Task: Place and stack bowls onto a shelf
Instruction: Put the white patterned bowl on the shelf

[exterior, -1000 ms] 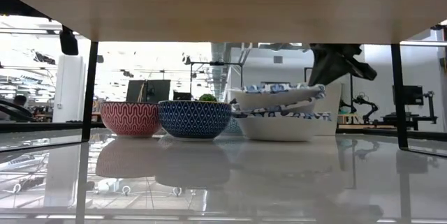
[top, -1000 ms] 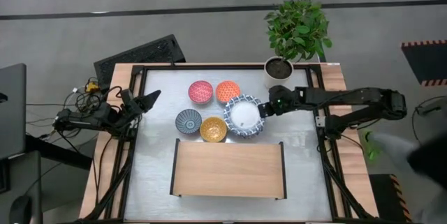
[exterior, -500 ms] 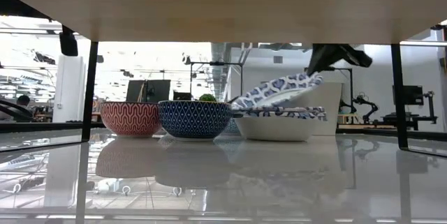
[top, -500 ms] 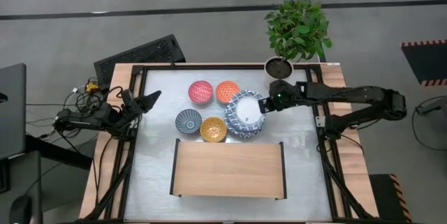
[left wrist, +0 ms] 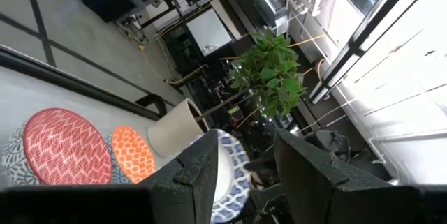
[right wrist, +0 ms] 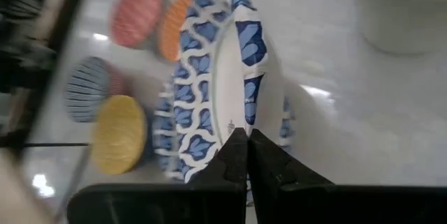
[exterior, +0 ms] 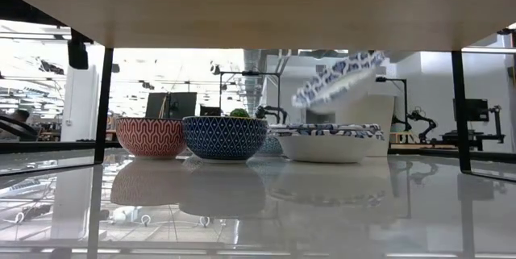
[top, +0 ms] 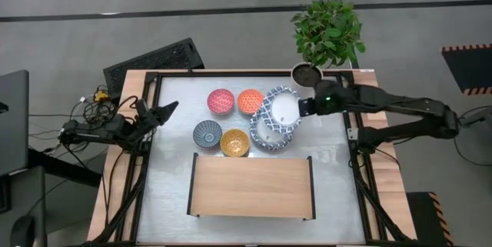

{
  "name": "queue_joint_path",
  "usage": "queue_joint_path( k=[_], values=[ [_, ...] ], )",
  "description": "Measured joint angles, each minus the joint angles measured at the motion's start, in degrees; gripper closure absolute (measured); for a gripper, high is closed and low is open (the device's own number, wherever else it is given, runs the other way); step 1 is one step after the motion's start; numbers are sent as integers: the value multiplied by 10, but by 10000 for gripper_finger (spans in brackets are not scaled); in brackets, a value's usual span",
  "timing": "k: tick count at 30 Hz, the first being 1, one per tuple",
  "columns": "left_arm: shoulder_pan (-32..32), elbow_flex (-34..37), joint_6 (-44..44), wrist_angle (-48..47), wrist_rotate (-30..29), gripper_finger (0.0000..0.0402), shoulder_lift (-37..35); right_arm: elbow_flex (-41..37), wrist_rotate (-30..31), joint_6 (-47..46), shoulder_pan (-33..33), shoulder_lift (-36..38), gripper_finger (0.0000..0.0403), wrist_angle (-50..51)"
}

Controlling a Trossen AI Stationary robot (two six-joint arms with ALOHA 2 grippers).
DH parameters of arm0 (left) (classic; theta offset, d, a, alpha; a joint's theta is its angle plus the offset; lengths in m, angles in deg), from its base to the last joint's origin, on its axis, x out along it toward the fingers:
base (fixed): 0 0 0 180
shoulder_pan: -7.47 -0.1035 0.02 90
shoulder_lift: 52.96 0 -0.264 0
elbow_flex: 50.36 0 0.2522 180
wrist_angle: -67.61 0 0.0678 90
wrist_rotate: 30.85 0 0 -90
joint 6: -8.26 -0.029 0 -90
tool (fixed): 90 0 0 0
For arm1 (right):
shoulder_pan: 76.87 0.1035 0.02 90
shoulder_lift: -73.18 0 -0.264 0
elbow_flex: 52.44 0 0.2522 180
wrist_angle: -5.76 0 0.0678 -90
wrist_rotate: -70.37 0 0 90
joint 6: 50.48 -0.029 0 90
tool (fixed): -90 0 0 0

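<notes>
Barely started: the shelf (top: 252, 187) has nothing on it, the right gripper (top: 305, 107) is clamped on the rim of one big blue-and-white bowl (top: 281, 110) tilted above its twin (top: 265, 134) behind the shelf, while four small bowls (top: 221, 101) wait there.

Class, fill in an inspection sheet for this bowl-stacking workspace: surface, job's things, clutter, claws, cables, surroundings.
Surface: table, glossy and reflective.
Job's things: lifted blue-and-white bowl, tilted, clear of second blue-and-white bowl below; pink-red bowl, orange bowl, blue-grey bowl, yellow bowl on table; shelf holds no bowls.
Clutter: potted plant at far right corner.
Claws: right claw shut on lifted bowl's rim; left claw open, at left edge.
Cables: bundle beside left arm.
Surroundings: grey floor, black tape lines.
</notes>
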Motion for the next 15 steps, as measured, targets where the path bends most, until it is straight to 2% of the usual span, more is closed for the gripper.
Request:
queue_joint_path(
  k=[4, 9, 15],
  values=[
    [0, 0, 0, 0, -6, 273, 0, 13, -39, -2, 13, 46, 379, -17],
    [0, 0, 1, 0, -10, 273, 0, 27, -155, 5, 41, 90, 379, -34],
    [0, 0, 6, 1, -10, 273, 0, 30, -229, -20, 121, 112, 379, -33]
  ],
)
